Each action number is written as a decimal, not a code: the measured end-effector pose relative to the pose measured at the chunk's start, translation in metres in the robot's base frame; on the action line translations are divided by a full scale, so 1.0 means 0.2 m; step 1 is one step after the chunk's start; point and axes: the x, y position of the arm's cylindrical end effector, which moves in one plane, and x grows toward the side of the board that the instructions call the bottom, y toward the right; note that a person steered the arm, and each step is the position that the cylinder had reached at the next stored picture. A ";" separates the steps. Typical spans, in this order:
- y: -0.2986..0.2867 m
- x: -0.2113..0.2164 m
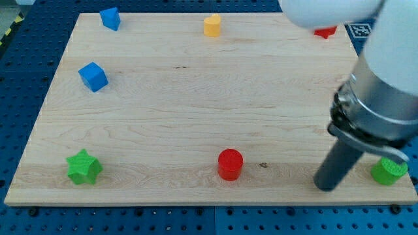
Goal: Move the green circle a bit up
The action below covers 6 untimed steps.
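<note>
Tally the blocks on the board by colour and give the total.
Blue: 2, a triangular block and a cube
Green: 2, a star and a circle
Red: 2, a cylinder and a partly hidden block
Yellow: 1, a heart
Total: 7

The rod's tip (326,187) rested on the wooden board (196,98) near the view's bottom right, just left of the green circle (389,171). A red cylinder (230,164) stood further left, and a green star (83,167) sat at bottom left.
</note>
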 end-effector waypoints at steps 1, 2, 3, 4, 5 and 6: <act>0.10 0.02; 0.42 0.03; 0.70 0.02; 0.80 0.02; 0.76 0.02; 0.63 0.02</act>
